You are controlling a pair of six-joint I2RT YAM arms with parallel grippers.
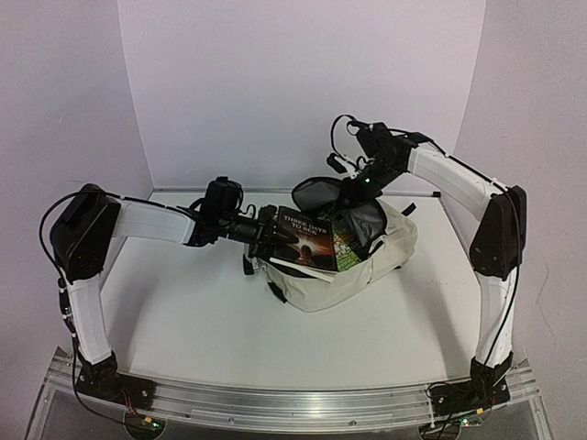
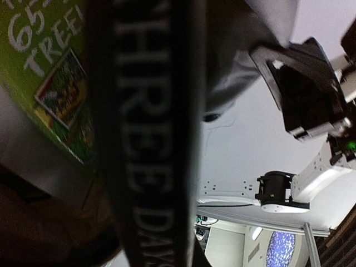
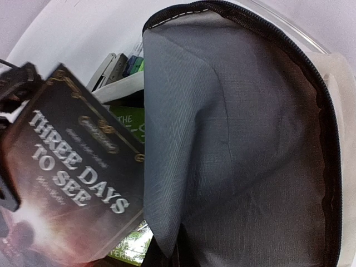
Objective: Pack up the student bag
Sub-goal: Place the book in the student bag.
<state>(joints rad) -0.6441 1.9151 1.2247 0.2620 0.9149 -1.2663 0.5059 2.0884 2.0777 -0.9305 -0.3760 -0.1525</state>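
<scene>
The cream student bag [image 1: 367, 266] lies open at the table's middle, its dark grey lining [image 3: 233, 139] lifted as a flap. My right gripper [image 1: 354, 187] is shut on the flap's edge and holds it up; its fingertips are hidden by the fabric in the right wrist view. My left gripper [image 1: 266, 236] is shut on a dark book titled "Three Days to See" [image 1: 307, 240], tilted at the bag's mouth. Its spine [image 2: 144, 139] fills the left wrist view, and its cover [image 3: 72, 183] shows in the right wrist view. A green book [image 1: 344, 244] sits in the bag behind it.
The green book's cover also shows in the left wrist view [image 2: 50, 83] and in the right wrist view [image 3: 127, 119]. Pens or markers [image 3: 125, 64] stick out by the bag's opening. A black strap [image 1: 275, 291] trails at the bag's front. White walls close in the table.
</scene>
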